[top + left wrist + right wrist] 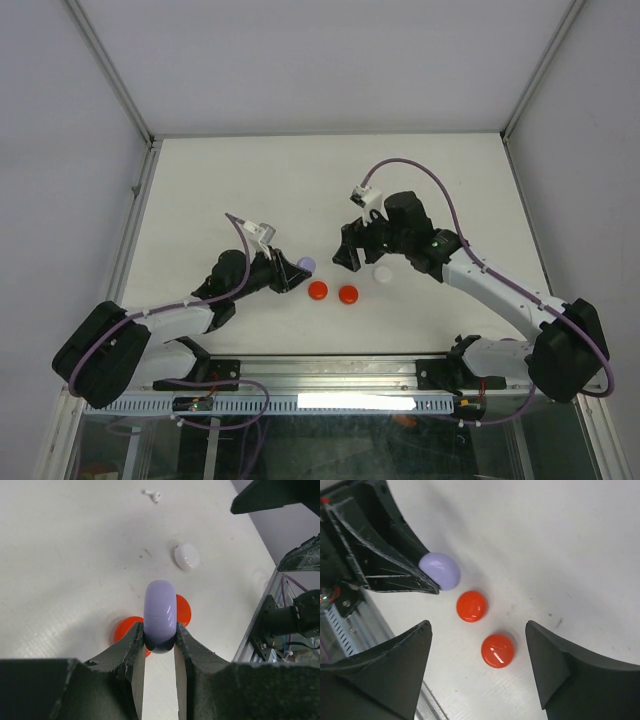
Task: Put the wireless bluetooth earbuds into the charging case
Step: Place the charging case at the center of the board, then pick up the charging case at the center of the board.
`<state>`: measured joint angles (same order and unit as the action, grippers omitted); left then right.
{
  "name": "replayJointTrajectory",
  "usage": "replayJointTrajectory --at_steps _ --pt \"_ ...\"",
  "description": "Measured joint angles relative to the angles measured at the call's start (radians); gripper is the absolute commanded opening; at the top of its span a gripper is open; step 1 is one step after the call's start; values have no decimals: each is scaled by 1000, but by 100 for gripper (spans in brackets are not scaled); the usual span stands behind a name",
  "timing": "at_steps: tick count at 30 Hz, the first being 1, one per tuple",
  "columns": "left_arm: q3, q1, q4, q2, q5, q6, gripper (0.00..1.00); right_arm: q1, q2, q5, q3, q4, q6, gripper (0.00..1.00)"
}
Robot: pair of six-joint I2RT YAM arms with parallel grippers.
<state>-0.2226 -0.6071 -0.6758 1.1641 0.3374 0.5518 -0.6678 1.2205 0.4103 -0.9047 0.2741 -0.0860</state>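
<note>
Left fingers pinch lilac case on edge, frame centre, likely about to set it down. Right fingers gape wide above two red discs; white earbud, upper centre, untouched.

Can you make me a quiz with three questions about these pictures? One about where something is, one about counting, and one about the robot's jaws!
1. Where is the lilac disc?
A. between the left jaws
B. between the right jaws
C. under a white disc

2. How many red discs are there?
A. one
B. two
C. five

3. How are the right jaws?
A. shut on a red disc
B. shut on nothing
C. open and empty

Answers:
1 A: the left jaws pinch it on its edge.
2 B: two lie side by side.
3 C: they stand wide apart, gripping nothing.
</note>
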Motion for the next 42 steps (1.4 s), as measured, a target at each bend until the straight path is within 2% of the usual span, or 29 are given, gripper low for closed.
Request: replayJointTrajectory --at_steps 9,14,19,25,29,33,37,42 --pt "-164 0 225 169 -79 72 0 36 0 -245 96 -2 -67 79" --pt "-192 0 303 209 -127 101 17 50 11 -319 116 -1 -90 79" --pt "-197 7 359 240 -153 130 24 51 27 -374 116 3 -111 79" --pt "-212 13 415 254 -185 153 43 53 49 -434 116 51 -148 78" --pt "-224 13 425 254 -207 167 48 54 69 -465 118 92 -177 77" --pt "-228 14 451 234 -230 172 60 55 88 -490 119 123 -203 77" --pt "-228 14 502 189 -263 173 68 55 106 -510 119 147 -216 76" --pt "-228 14 575 133 -308 172 71 55 131 -532 120 172 -228 74"
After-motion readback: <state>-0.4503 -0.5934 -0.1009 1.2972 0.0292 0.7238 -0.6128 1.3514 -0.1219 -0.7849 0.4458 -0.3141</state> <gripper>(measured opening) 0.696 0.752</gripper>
